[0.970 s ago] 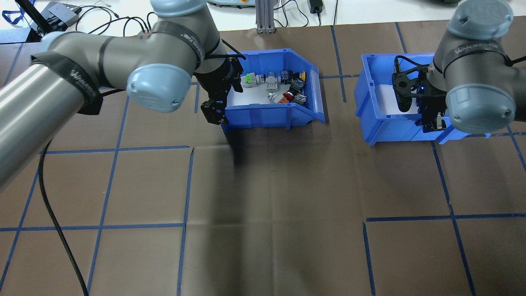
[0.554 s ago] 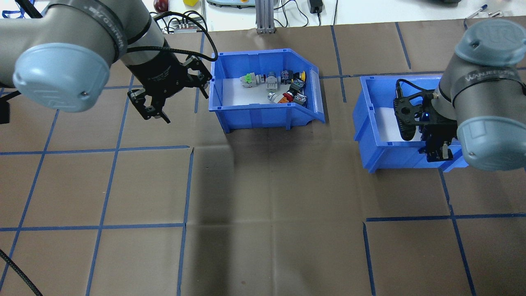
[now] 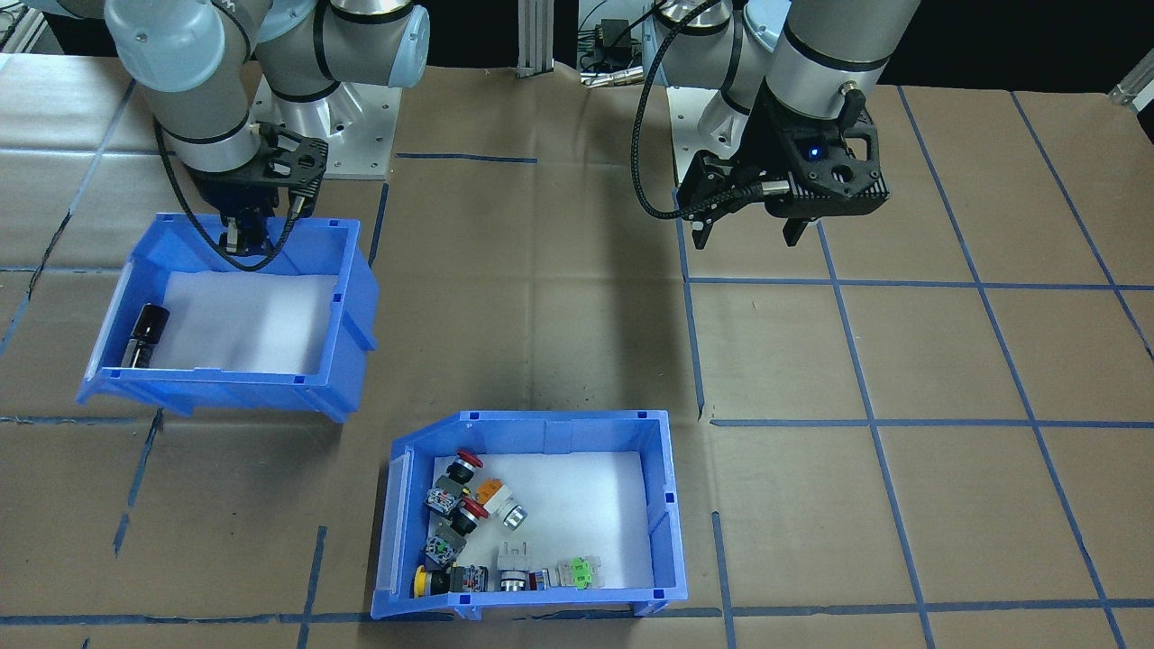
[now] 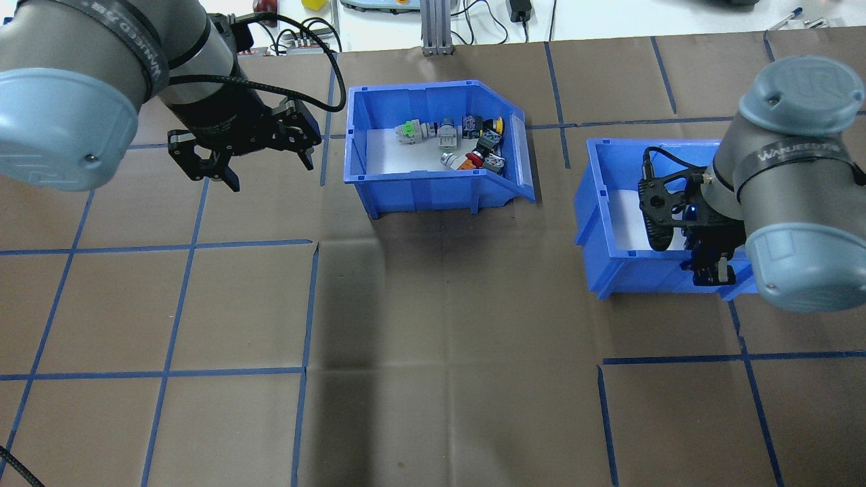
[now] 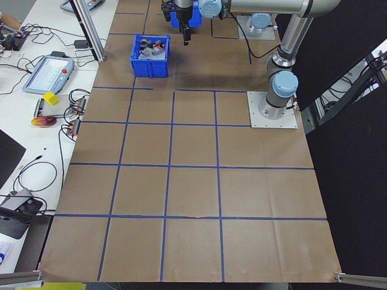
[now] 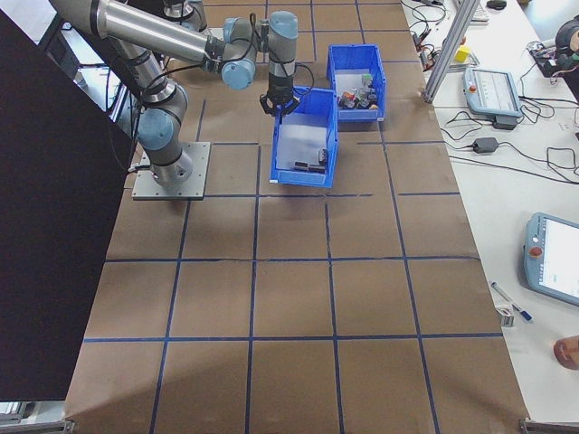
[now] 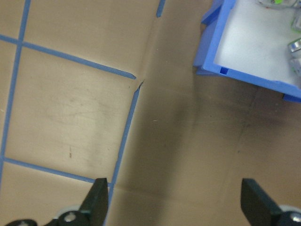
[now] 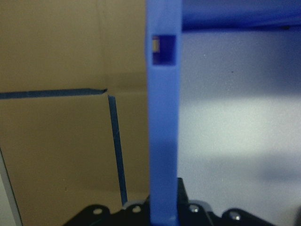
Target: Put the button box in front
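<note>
Button box (image 4: 433, 145) resting flat on the paper-covered table (image 4: 433, 325), on the far, operators' side, sloped cut-away end turned toward the second bin; white foam floor carrying a loose cluster of red, yellow, orange and green push-buttons (image 3: 469, 523). Apart from both grippers: to the side of the left gripper (image 4: 260, 155), untouched, with bare paper in between. Left gripper raised above the table, fingers spread wide and empty, only paper, tape lines and one blue corner of the box visible between the finger tips in the left wrist view. Right gripper (image 4: 710, 270) closed on the near wall of the other blue bin (image 3: 225, 311), the wall passing straight up between its fingers in the right wrist view; that bin holding a black cylinder (image 3: 144, 335) on white foam and sitting nearer the robot's base than the button box, slightly askew to the tape grid. Judged progress: button box apparently already set down and released in its forward place, hence the main step probably done. Remaining, as far as visible: finish positioning the second bin behind it, release the wall, and draw both arms clear. Whether the second bin is lifted or resting on the paper: not discernible.
</note>
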Controlling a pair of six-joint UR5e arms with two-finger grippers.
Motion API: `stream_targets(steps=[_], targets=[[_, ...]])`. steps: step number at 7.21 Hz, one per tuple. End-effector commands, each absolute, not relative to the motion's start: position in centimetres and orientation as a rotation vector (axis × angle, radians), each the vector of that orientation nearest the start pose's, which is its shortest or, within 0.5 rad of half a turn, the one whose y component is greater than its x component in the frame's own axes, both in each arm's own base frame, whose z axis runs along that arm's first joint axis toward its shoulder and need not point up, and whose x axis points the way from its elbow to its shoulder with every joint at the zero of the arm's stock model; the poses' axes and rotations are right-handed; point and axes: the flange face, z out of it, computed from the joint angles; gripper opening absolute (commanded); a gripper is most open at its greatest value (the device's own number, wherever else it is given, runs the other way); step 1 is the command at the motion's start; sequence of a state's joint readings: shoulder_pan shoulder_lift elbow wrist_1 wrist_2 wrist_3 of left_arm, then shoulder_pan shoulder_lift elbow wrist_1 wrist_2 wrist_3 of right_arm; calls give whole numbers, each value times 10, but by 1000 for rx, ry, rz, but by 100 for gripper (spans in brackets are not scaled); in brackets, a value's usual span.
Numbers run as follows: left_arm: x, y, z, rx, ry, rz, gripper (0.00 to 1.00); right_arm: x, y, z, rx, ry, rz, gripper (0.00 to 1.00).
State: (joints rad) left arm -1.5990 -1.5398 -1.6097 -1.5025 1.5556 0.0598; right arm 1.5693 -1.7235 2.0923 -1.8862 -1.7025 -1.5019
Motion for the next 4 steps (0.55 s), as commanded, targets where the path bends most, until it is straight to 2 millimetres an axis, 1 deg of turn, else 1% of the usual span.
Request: stream_targets(steps=[1,2,3,4], targets=[[-114,-468,504,266,3139,-46,99,197,-362,330,-2121,2415,188,9],[-110,-459,511,256,3135,-40,99,241,-342,323,-2126,2427,179,9],[-104,-458,510,248,3082,-21,99,282,-327,315,-2164,2424,116,9],[-103,-463,506,241,3084,-7,99,317,-311,300,-2196,2415,95,10]])
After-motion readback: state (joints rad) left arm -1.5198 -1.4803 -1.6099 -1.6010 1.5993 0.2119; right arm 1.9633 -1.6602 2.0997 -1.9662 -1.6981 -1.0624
